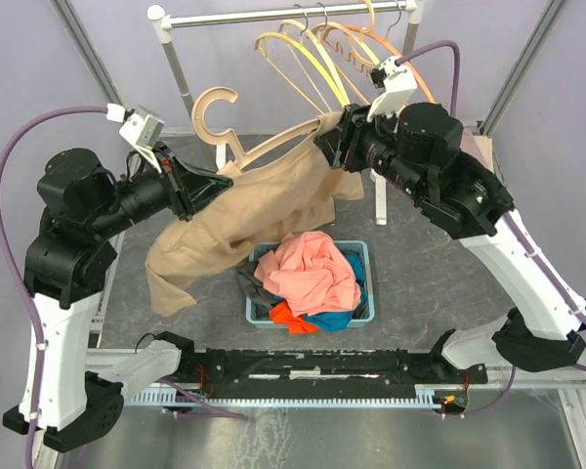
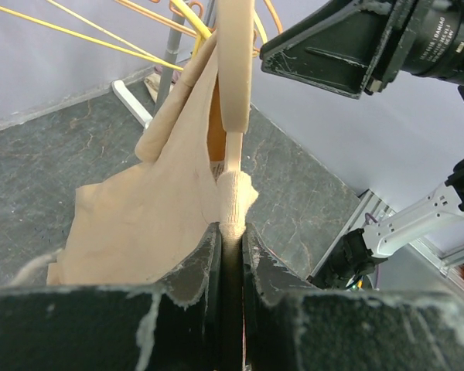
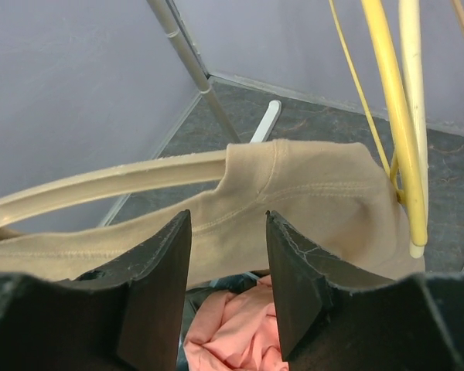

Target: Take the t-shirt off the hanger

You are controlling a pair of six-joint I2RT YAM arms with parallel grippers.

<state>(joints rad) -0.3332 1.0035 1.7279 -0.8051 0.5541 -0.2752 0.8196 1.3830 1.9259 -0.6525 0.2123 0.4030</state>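
Across the hanger [image 1: 273,145], seen from overhead, the t-shirt [image 1: 244,215] hangs half-slipped. At the hanger's near tip, the left gripper [image 2: 230,232] is clamped tight on cloth and plastic, probably to steady it. At its far end, the right gripper [image 3: 228,232] gapes around the shoulder, grasping nothing, apparently ready to peel.

One t-shirt [image 1: 244,220], one basket [image 1: 370,283] (down at six o'clock). One hanger [image 1: 200,112] off the rail [image 1: 273,14]; those on it overlap, uncountable.

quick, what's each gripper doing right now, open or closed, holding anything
Left gripper: closed on the end of the hanger, which is covered by t-shirt cloth.
Right gripper: open, fingers apart at the t-shirt's shoulder, gripping nothing.
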